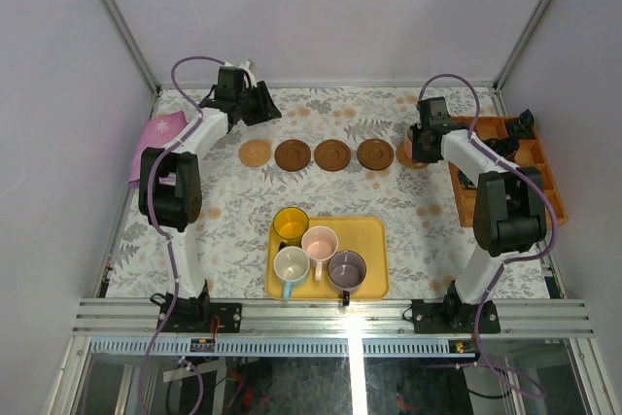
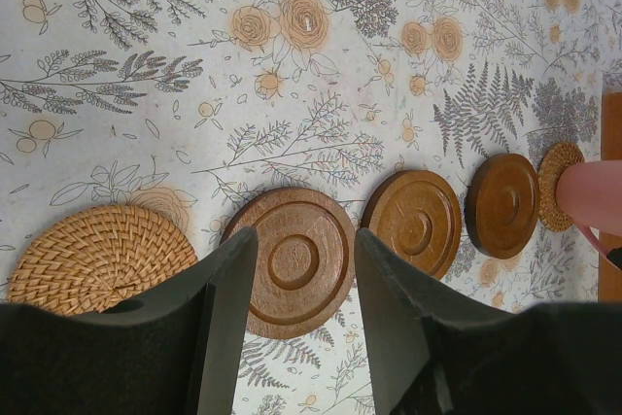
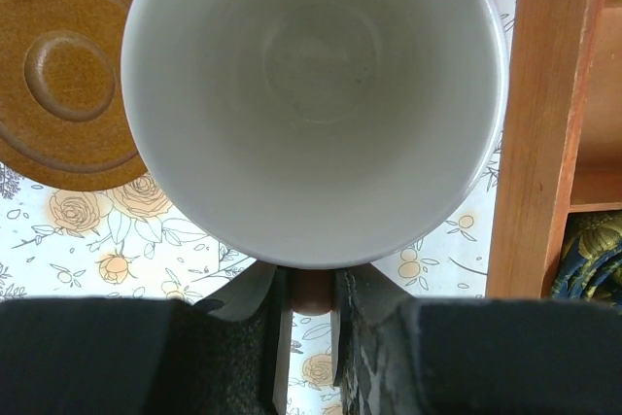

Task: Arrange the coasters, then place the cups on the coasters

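Five coasters lie in a row across the table: a woven tan one (image 1: pixel 256 153), three dark wooden ones (image 1: pixel 293 155) (image 1: pixel 332 155) (image 1: pixel 375 154), and one at the right end (image 1: pixel 412 156) half hidden under my right gripper (image 1: pixel 425 139). That gripper (image 3: pixel 311 289) is shut on the handle of the salmon pink cup (image 3: pixel 311 94), which the left wrist view shows over the end woven coaster (image 2: pixel 557 187). My left gripper (image 2: pixel 305 240) hangs open above the second coaster (image 2: pixel 292 261), holding nothing. The amber (image 1: pixel 290 224), pale pink (image 1: pixel 320 241), white (image 1: pixel 291 264) and purple (image 1: pixel 347 268) cups stand on the yellow tray (image 1: pixel 374 240).
An orange wooden organiser (image 1: pixel 539 157) with small parts stands at the right edge, close to my right arm; its wall (image 3: pixel 539 114) is right beside the held cup. A pink cloth (image 1: pixel 155 135) lies at the far left. Metal frame posts and walls enclose the table.
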Motion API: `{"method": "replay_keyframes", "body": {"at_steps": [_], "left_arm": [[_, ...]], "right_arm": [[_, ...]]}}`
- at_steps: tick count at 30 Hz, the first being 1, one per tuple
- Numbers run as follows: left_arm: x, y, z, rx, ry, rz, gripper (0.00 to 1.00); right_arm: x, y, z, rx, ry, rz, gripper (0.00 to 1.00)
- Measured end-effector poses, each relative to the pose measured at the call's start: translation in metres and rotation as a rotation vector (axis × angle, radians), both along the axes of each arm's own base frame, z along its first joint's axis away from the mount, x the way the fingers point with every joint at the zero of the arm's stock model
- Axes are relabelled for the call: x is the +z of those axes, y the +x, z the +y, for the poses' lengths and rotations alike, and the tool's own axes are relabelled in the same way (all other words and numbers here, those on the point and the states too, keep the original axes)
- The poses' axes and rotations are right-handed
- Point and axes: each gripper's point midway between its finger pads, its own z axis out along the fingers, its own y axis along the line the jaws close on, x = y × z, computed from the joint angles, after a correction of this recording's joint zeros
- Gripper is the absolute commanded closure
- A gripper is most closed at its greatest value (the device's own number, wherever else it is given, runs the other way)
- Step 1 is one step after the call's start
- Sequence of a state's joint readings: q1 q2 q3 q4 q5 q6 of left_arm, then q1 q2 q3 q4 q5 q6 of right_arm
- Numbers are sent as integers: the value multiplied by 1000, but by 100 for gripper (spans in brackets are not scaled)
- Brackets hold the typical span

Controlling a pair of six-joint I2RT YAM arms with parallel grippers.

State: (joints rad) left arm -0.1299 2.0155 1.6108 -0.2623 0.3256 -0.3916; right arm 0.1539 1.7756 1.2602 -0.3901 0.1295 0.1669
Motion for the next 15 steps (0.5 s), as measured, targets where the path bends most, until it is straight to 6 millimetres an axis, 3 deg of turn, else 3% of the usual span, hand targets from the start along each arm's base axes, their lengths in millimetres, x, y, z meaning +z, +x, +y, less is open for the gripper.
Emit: {"method": "replay_keyframes", "body": {"at_steps": [7, 11, 15], "left_arm": [[-2, 0, 0, 0, 0, 3, 55], [-3, 0, 0, 0, 0, 5, 55], [-3, 0, 0, 0, 0, 5, 55]], "right_arm": [[-2, -3, 0, -1, -1, 12, 100], [-2, -3, 0, -6, 2, 12, 67], [-1, -1, 0, -21, 6, 0, 50]]}}
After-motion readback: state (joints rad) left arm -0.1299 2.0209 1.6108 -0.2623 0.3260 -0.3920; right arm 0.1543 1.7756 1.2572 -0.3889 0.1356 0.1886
